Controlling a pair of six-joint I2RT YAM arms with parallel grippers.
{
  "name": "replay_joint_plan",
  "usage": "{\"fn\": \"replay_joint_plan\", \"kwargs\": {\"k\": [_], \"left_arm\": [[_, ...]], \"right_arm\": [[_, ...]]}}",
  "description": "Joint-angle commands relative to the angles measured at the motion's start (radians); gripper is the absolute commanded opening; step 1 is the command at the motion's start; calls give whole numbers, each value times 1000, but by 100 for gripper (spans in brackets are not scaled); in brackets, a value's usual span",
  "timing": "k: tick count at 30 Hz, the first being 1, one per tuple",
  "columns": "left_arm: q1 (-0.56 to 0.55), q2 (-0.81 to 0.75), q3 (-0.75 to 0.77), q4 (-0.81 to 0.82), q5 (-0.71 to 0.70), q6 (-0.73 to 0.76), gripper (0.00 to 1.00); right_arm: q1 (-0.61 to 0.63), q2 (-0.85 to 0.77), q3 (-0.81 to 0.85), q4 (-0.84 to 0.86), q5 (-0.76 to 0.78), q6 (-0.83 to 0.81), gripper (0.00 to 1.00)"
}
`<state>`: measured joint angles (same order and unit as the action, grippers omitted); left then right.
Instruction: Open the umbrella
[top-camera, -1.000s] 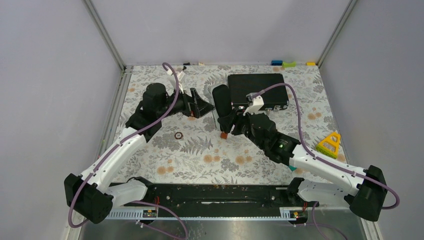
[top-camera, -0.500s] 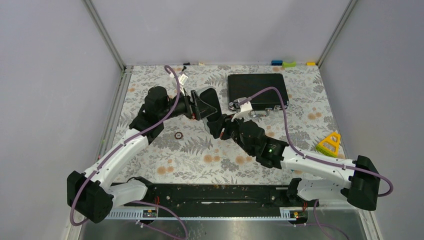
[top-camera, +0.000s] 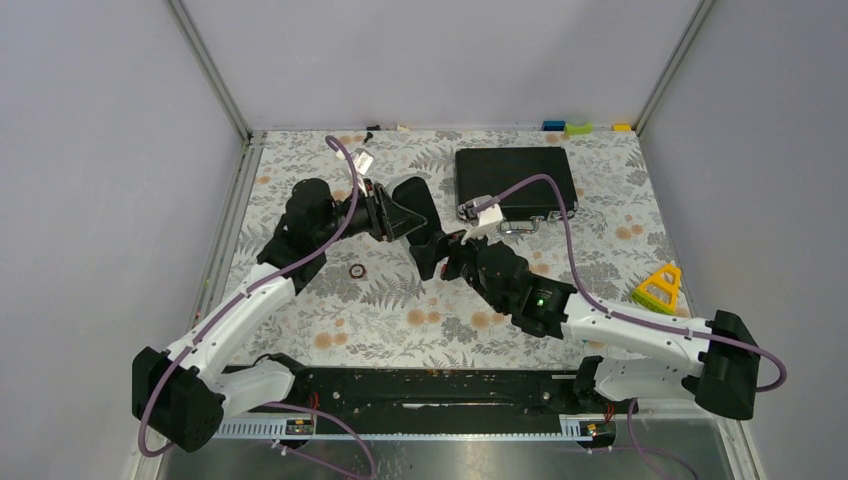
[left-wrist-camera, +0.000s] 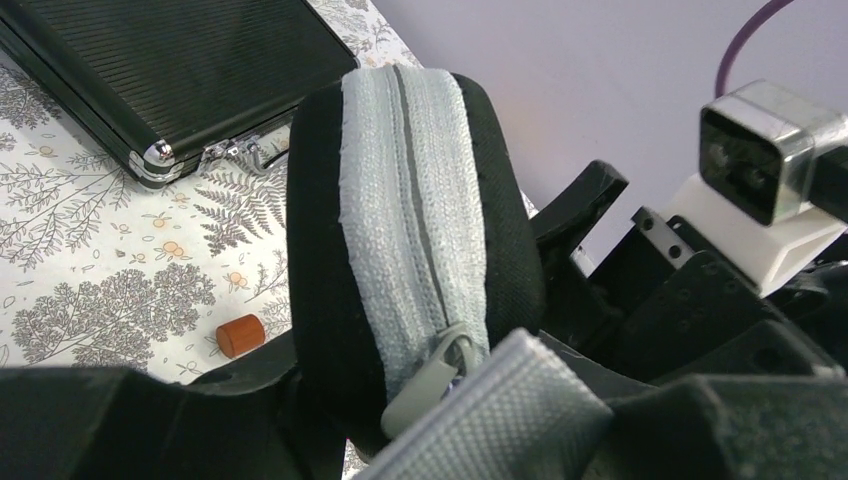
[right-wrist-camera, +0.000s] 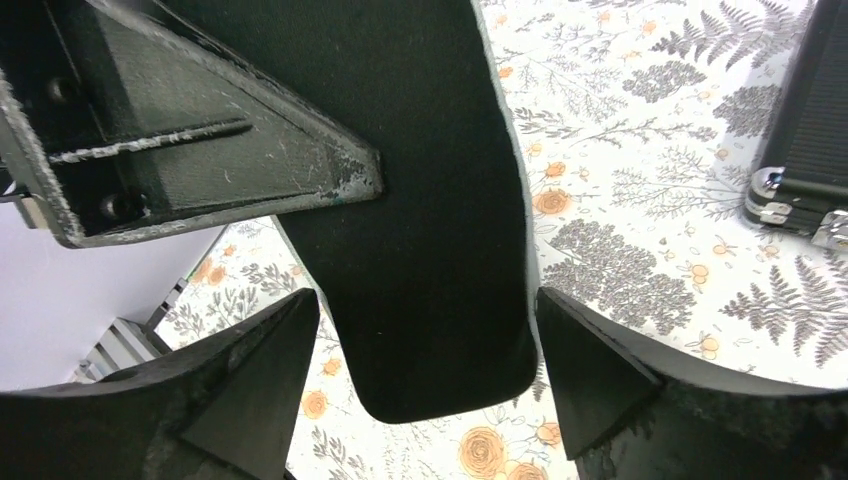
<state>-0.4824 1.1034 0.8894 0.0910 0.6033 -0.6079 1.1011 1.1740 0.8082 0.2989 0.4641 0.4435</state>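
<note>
The umbrella is out of view. A black oval case (top-camera: 414, 199) with a grey zip band (left-wrist-camera: 405, 200) is flat in the air above mid-table, held between both arms. My left gripper (top-camera: 393, 214) grips it about the middle from the left, two black fingers pressed against it beside the zip pull (left-wrist-camera: 440, 375). My right gripper (top-camera: 433, 250) stands open around the case's black end (right-wrist-camera: 430, 200), and floral tabletop shows in the gaps between each of its fingers (right-wrist-camera: 250, 370) and the case.
A flat black briefcase (top-camera: 515, 180) lies at the back right, close behind the case. A small orange cylinder (left-wrist-camera: 240, 335) and a dark ring (top-camera: 356, 271) lie on the floral table. A yellow triangle toy (top-camera: 660, 288) sits at the right edge.
The case moved left from the right arm's side to the left gripper. My left gripper closed onto it, and my right gripper opened and let go.
</note>
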Motion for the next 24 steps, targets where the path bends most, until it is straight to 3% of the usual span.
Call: {"fn": "replay_joint_plan", "kwargs": {"k": [1,3,5,8,12,16,24], "left_arm": [[1,-66,21,57,43,44,9],[-5,-81,25,44,42,55,9],[-24,-97,34,6,45,88,9],[-80,-122,75,-128,36,216,8],[-194,-151,134,-351,91,488,9],[-310,-191,127,-443,153,649,10],[-401,-163,130,-502,162,703,9]], "right_arm": [[-9,-90,77,-87,0,-56,90],[-64,-111,132,-265,-61,-65,95],[-161,-136,169,-415,-225,-57,96],[-280,-206,154,-468,-587,-102,97],[-293,-287,196,-578,-850,-226,98],[-293,-347,209,-579,-986,-263,100],[-293,-386,191,-452,-1201,-240,100]]}}
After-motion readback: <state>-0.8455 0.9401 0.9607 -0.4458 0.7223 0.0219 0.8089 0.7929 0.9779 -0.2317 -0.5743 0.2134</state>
